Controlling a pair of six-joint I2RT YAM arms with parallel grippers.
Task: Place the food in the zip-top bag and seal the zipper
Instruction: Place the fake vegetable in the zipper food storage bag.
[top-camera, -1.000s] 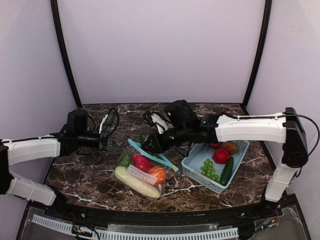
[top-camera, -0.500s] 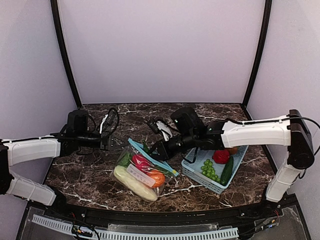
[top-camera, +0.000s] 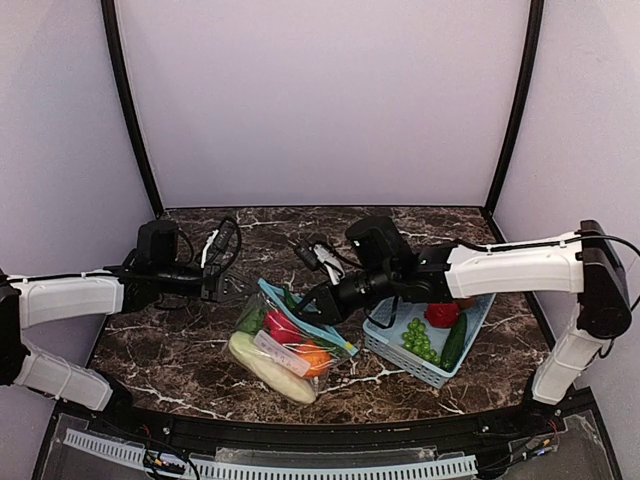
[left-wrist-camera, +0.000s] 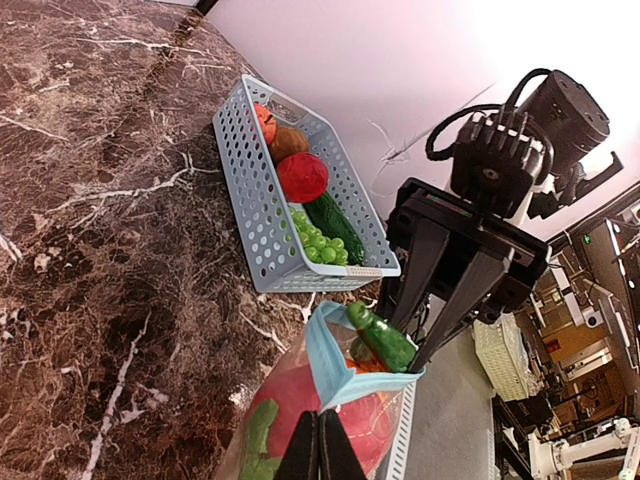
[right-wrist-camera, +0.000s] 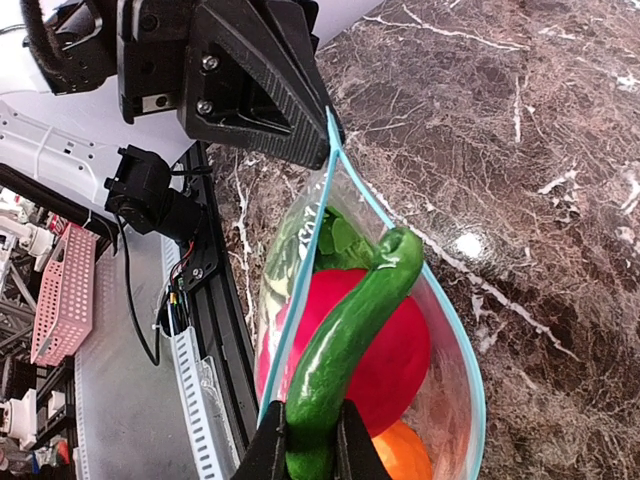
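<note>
Right wrist: green chili (right-wrist-camera: 352, 335) in tool (right-wrist-camera: 308, 452) at bag (right-wrist-camera: 449, 335) mouth

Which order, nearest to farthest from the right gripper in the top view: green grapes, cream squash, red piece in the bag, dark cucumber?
From the right gripper, shut on a green pepper at the zip-top bag mouth:
1. red piece, inside the bag, just beside it.
2. cream squash, at the bag's near end.
3. green grapes, in the basket, left part.
4. dark cucumber, basket, right side.

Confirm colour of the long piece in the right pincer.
Glossy green. The chilli-like vegetable shows best in the right wrist view.
</note>
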